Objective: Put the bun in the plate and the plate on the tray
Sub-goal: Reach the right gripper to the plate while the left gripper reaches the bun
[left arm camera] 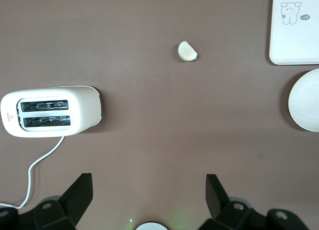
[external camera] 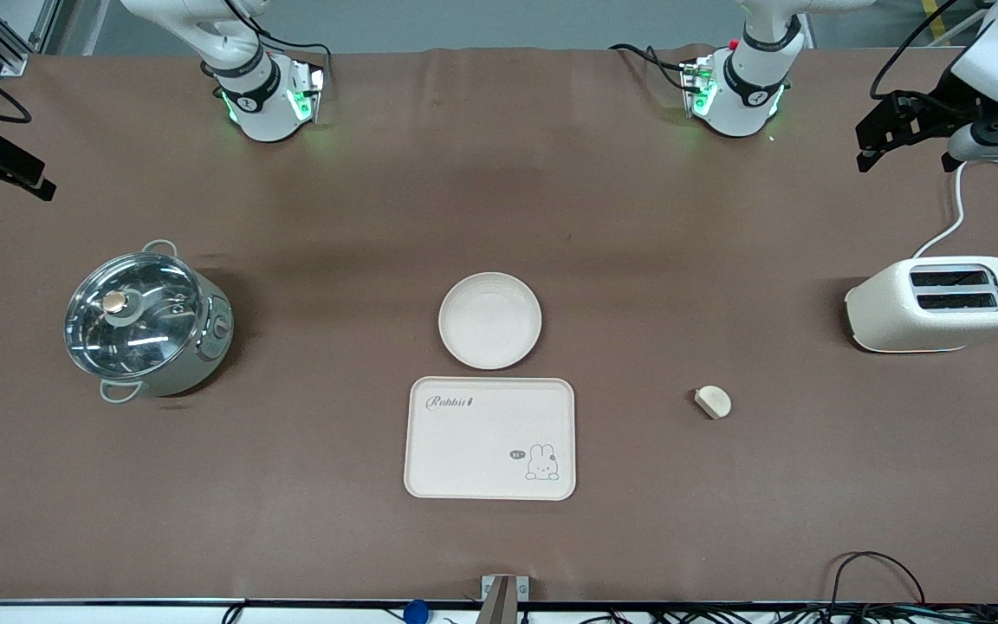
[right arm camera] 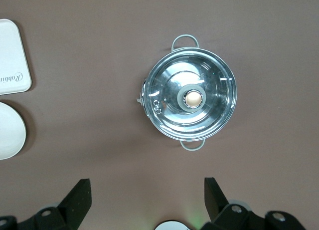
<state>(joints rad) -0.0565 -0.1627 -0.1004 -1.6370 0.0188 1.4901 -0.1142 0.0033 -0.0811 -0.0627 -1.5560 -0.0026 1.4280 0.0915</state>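
So far nothing is getting done: the plate [external camera: 489, 320] is lying bare on the tabletop [external camera: 334, 217], just beside the tray [external camera: 489, 438] on its edge toward the robots' bases, touching neither bun nor tray. The bun [external camera: 713, 402] is sitting apart from the tray, toward the left arm's end. The right pincer [right arm camera: 144, 200] is hanging wide over the pot [external camera: 145, 322]; the left pincer [left arm camera: 149, 197] is hanging wide over the toaster [external camera: 937, 303]. Both steps are waiting.

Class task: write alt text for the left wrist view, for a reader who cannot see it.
The left gripper hangs open above a brown table, with a small pale bun lying alone, a white toaster to one side, and the plate and rabbit tray at the edge.
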